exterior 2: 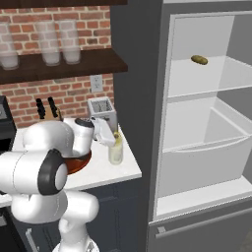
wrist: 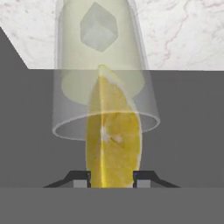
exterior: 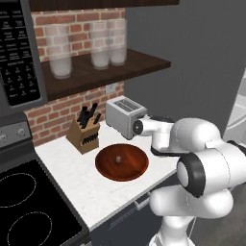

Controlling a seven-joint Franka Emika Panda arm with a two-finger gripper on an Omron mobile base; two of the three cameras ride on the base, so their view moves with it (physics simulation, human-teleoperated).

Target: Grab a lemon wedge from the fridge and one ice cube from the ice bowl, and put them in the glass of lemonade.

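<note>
My gripper (wrist: 112, 179) is shut on the lemon wedge (wrist: 113, 131), a bright yellow slice pinched between both fingertips. It hangs right over the mouth of the glass of lemonade (wrist: 105, 87), and an ice cube (wrist: 98, 33) floats inside the glass. In the right base view the gripper (exterior 2: 110, 138) hovers just above the glass (exterior 2: 115, 150) at the counter's right end, next to the fridge (exterior 2: 138, 74), whose door is open. The ice bowl (exterior: 132, 166) sits mid-counter with a small ice cube (exterior: 116, 158) in it.
A toaster (exterior: 124, 115) and a knife block (exterior: 84, 132) stand behind the bowl against the brick wall. Frosted jars (exterior: 100, 45) line the shelf above. An olive-green oblong item (exterior 2: 199, 60) lies on the fridge's upper shelf. The stove (exterior: 24, 202) is at the left.
</note>
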